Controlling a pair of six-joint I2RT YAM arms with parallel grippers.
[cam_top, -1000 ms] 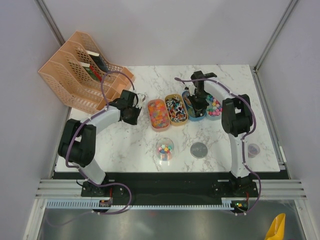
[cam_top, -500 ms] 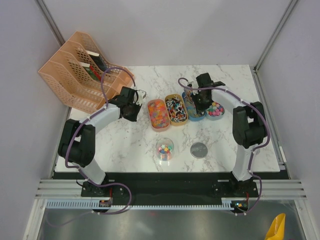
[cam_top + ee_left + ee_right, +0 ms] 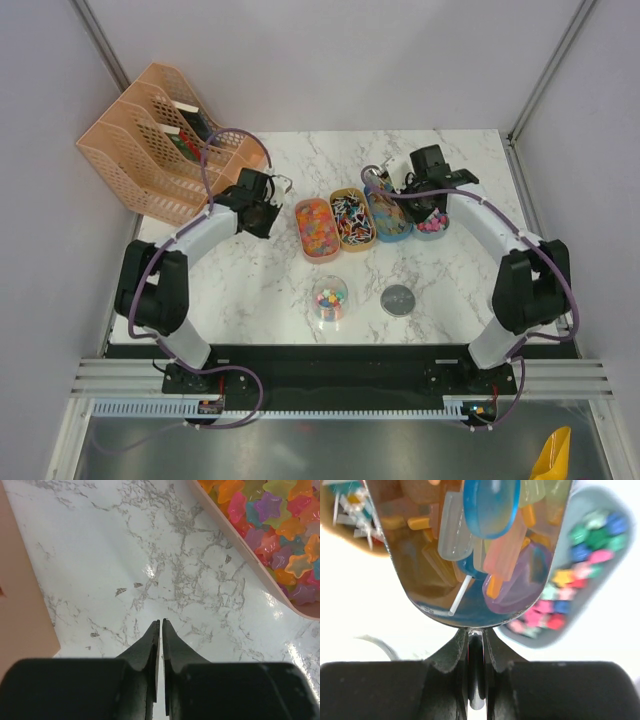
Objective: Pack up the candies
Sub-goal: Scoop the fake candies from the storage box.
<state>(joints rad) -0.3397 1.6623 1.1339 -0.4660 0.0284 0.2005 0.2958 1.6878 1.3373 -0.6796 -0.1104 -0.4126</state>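
The candies lie in a row of oval trays: star-shaped ones [image 3: 317, 228] [image 3: 270, 520] in a pink tray, small colourful lollipops [image 3: 353, 218] in an orange one, lolly-shaped ones [image 3: 390, 222] in a blue one, and small coloured bits [image 3: 432, 222] [image 3: 575, 565] in a pale one. My right gripper [image 3: 405, 192] [image 3: 475, 632] hangs over the blue tray's far end, shut on the thin handle of a shiny spoon [image 3: 475, 680]. The spoon's bowl [image 3: 470, 555] fills that view, with lolly shapes showing in it. My left gripper [image 3: 266, 222] [image 3: 161, 622] is shut on nothing, low over bare marble left of the pink tray.
A small clear jar [image 3: 329, 298] holding coloured candies stands near the front, its grey lid [image 3: 398, 299] lying to its right. A peach file organiser [image 3: 160, 140] [image 3: 20, 605] fills the back left corner, close to my left gripper.
My right arm has swung its elbow out to the right, and its gripper has drawn back from the middle of the blue tray toward the far end. The left gripper shifted slightly away from me.
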